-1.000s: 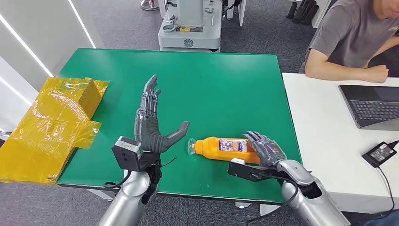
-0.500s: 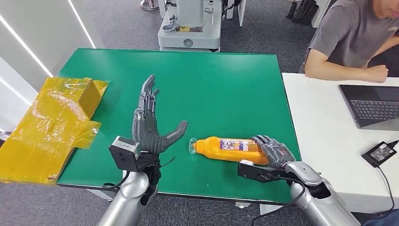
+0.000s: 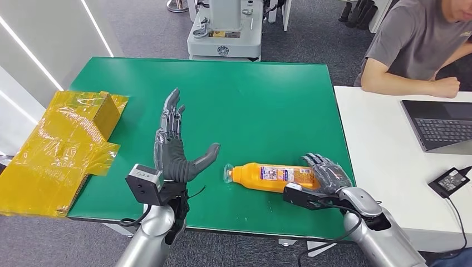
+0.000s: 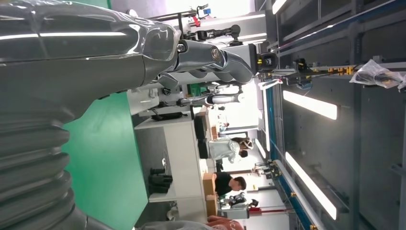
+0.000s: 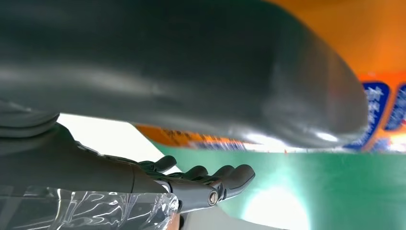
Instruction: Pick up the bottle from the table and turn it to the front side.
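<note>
An orange bottle with a blue and white label lies on its side on the green table, its clear cap pointing toward my left hand. My right hand lies over the bottle's base end with its fingers spread and not closed round it. In the right wrist view the thick thumb runs along the orange bottle, with the darker fingers stretched out apart from it. My left hand stands open above the table, a little left of the cap, holding nothing; its fingers are extended.
Crumpled yellow wrapping and a box lie at the table's left edge. On the right a white table carries a laptop and a power adapter; a person sits behind it. A machine base stands beyond the far edge.
My right hand has slid along the bottle toward its base end, away from the label. The left hand has drifted slightly left. The bottle has barely shifted.
</note>
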